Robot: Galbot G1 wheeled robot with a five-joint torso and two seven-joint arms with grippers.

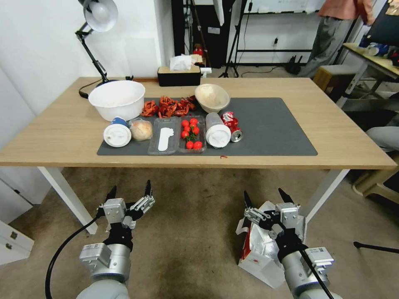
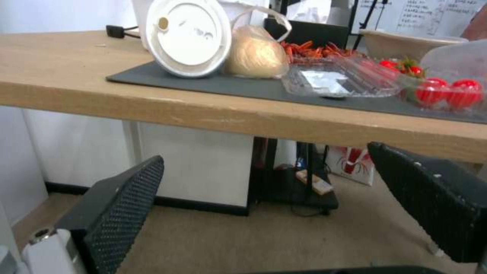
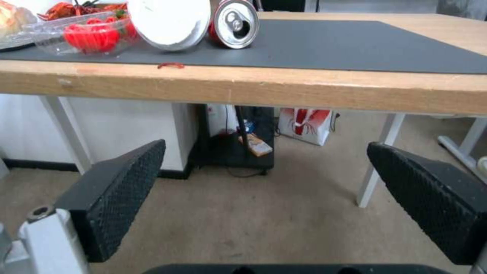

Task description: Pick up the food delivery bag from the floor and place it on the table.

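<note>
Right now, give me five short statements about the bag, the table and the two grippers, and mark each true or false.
1. The large white paper food delivery bag with red sides lies on the brownish carpet floor. True.
2. The right gripper is shut on the bag. False: it is open above it.
3. The left gripper is open and holds nothing. True.
4. The red drink can stands upright on the dark grey mat. False: it lies on its side.
5. The light-wood table already bears the bag. False: the bag is on the floor.
</note>
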